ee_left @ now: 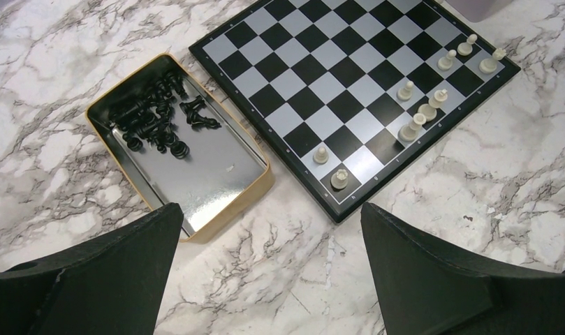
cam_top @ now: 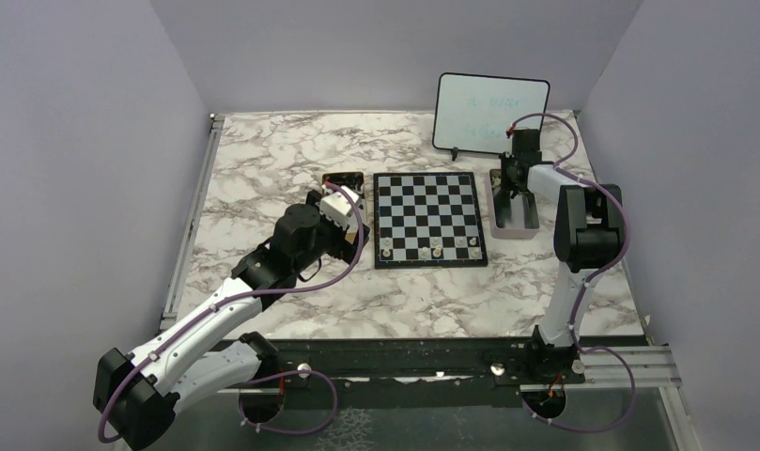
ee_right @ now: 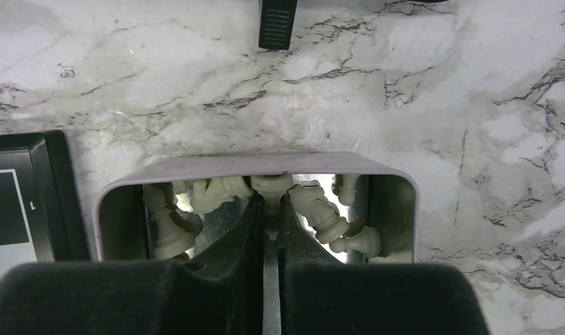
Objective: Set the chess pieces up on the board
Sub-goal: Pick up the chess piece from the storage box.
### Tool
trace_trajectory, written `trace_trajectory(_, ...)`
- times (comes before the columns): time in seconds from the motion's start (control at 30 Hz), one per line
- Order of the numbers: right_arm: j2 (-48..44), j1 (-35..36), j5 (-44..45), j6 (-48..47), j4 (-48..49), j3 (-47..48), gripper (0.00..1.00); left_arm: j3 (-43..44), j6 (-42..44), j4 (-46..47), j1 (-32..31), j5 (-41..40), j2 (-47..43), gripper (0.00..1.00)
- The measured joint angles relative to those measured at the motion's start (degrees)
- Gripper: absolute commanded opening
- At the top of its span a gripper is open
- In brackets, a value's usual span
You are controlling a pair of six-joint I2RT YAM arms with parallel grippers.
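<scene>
1. Chess pieces (ee_right: 321,216), cream, lie heaped in the lavender tray (ee_right: 265,162); the right gripper (ee_right: 271,206) dips among them, jaws drawn narrow on the stem of the pinched piece (ee_right: 272,184); its kind cannot be told, as its lower part is hidden between the black fingers (ee_right: 230,237).
2. In the right wrist view the fingers cover the tray's middle and near wall; a corner of the board (ee_right: 21,188) is cut off at the left edge; a black block (ee_right: 277,24) is cut by the top edge and cannot be identified.
3. Right arm, top view: it rises from the near right base, elbow folded high, forearm reaching away, gripper (cam_top: 510,183) pointing down into the tray (cam_top: 517,233) just right of the board (cam_top: 427,216); the fingertips are too small to make out here; the whiteboard (cam_top: 491,113) stands upright behind, its writing faint.
4. Left gripper (ee_left: 271,209): jaws wide, nothing between them; both fingers are cut off by the lower edge; it hovers over the marble table (ee_left: 279,279) near the board's corner.
5. Left arm, top view: it stretches diagonally from the near left base; its wrist covers most of the gold tray (ee_left: 255,192).
6. Placed pieces (ee_left: 408,130) stand in the board's two nearest rows; the black pieces (ee_left: 157,118) are piled at one end of the gold tray.
</scene>
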Motion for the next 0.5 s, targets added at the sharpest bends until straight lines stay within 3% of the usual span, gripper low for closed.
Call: trace_trajectory(0.5, -5.6, 0.0, -0.04, 3.43, -8.57, 0.17, 0.01, 0.0, -0.02, 0.07, 0.0, 0.57, 0.02, 0.97)
